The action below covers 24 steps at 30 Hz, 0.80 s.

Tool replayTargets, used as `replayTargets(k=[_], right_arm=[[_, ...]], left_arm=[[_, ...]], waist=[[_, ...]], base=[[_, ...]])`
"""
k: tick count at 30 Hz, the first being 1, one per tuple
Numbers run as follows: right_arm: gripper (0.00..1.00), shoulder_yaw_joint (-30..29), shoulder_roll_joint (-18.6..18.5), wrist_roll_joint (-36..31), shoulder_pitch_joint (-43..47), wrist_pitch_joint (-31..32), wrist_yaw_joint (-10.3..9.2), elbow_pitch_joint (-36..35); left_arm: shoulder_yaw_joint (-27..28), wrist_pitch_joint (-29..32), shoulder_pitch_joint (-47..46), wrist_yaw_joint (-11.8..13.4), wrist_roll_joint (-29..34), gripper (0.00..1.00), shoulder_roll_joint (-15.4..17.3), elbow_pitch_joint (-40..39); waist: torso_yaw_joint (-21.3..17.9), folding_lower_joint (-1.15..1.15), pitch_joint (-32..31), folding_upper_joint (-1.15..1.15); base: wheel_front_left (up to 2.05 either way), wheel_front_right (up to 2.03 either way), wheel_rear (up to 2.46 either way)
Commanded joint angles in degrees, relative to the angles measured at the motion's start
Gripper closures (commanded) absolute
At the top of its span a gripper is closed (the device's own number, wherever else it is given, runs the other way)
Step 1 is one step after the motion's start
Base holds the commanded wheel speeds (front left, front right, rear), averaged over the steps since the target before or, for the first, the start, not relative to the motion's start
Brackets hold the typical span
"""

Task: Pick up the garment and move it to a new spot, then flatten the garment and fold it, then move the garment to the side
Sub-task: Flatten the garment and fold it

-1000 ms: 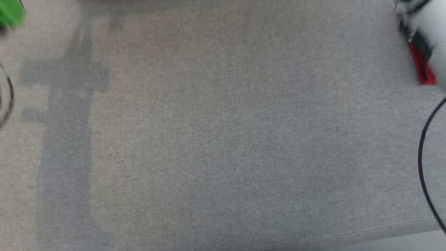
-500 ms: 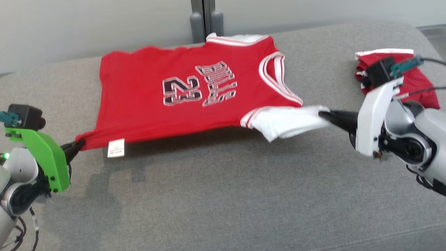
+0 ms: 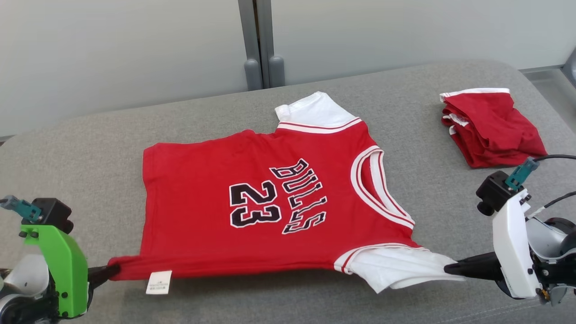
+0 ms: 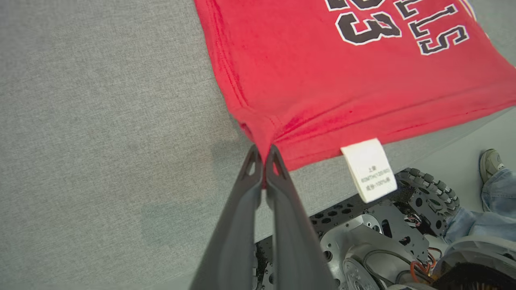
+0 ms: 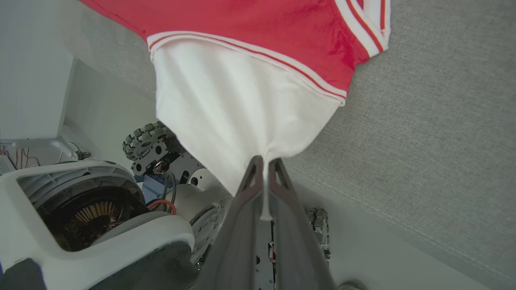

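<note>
The garment [image 3: 270, 207] is a red jersey with white sleeves and "BULLS 23" printed on it, spread face up on the grey cushion [image 3: 90, 148]. My left gripper [image 3: 114, 269] is shut on its near hem corner, beside a white care label [image 3: 157, 282]. My right gripper [image 3: 450, 269] is shut on the tip of the near white sleeve [image 3: 396, 267]. The near edge is stretched between the two grippers and lifted a little. In the left wrist view the fingertips pinch red cloth [image 4: 363, 80]; in the right wrist view they pinch the white sleeve [image 5: 238, 112].
A second red garment [image 3: 490, 128] lies folded at the cushion's far right. A pale wall with a grey post [image 3: 256, 45] stands behind the cushion. My wheeled base [image 4: 375, 229] and a person's foot [image 4: 489, 161] lie below the cushion's near edge.
The head camera has shifted, so the whole picture differs. The jersey lies flatter and nearer than half a second ago, still held by both grippers at hem corner and sleeve.
</note>
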Motion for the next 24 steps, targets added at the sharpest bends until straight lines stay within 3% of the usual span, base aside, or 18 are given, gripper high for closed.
replayTargets(k=[1, 9, 14, 24], right_arm=[[1.0, -0.51, -0.57, 0.06, 0.29, 1.33, 0.0, -0.65], [1.0, -4.48, 3.76, 0.1, -6.02, 9.24, 0.0, 4.66], [1.0, -7.42, 10.06, -0.18, -11.55, 12.4, 0.0, 14.19], [1.0, -11.05, 20.56, -4.8, -20.4, 15.1, 0.0, 33.43]], left_arm=[[0.16, 0.91, 0.85, 0.71, -0.61, 1.0, 1.31, -0.98], [-0.37, 10.98, -4.32, 2.03, -3.56, 1.0, 0.84, -3.69], [-1.25, 17.03, -7.81, 3.48, -4.07, 1.0, -0.66, -2.73], [-0.82, 19.92, -13.42, 3.98, -3.08, 1.0, -5.57, 3.02]], waist=[[0.54, 0.01, 1.02, 0.0], [2.19, 0.01, 5.17, 0.0], [2.85, 0.01, 7.57, 0.0], [3.99, 0.01, 11.7, 0.0]], base=[[0.0, 0.0, 0.0], [0.0, 0.0, 0.0], [0.0, 0.0, 0.0], [0.0, 0.0, 0.0]])
